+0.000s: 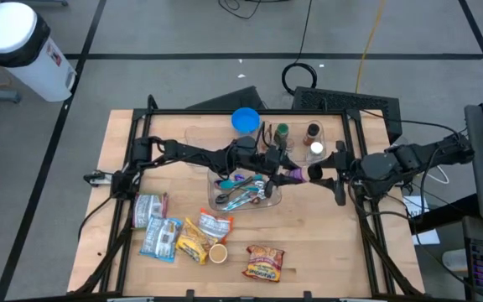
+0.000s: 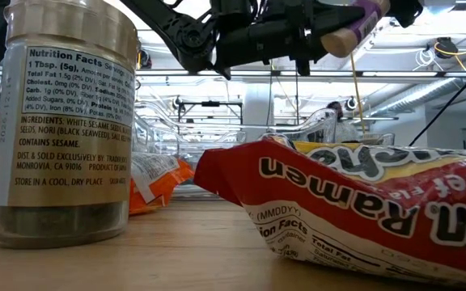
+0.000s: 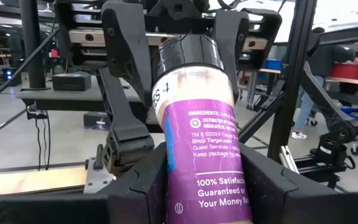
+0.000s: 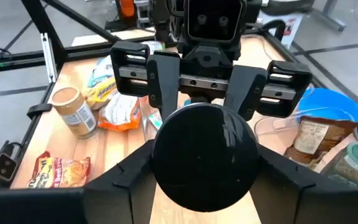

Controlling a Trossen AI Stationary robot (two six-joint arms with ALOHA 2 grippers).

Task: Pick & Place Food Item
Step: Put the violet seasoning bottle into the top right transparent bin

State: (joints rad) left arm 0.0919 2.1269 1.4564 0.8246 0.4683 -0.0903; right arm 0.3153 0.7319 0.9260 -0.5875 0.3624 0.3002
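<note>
A bottle with a purple label and a black cap (image 1: 297, 174) hangs level between my two grippers, above the right end of a clear tray (image 1: 246, 193), cap toward the table's right. My left gripper (image 1: 282, 168) is shut on its labelled body (image 3: 213, 155). My right gripper (image 1: 319, 172) is shut on its cap end (image 4: 204, 155). The low view shows the bottle (image 2: 354, 28) high above the table. My left gripper pinches the bottle's purple-labelled body (image 3: 185, 186) between its two fingers, toward the base end. It comes level from the table's left, fingers along the bottle. The bottle is lifted clear and lies about level. My right gripper pinches the black cap (image 4: 166, 155) between its two fingers, one on each side. It comes slanting down from the table's right, facing my left gripper. The cap's flat top faces the wrist camera.
The clear tray holds utensils. A blue bowl (image 1: 244, 120) and spice jars (image 1: 313, 132) stand at the far side. Snack packets (image 1: 159, 237), a small jar (image 1: 218, 253) and a ramen pack (image 1: 264, 262) lie near the front edge. A seasoning jar (image 2: 63, 121) stands near the low camera.
</note>
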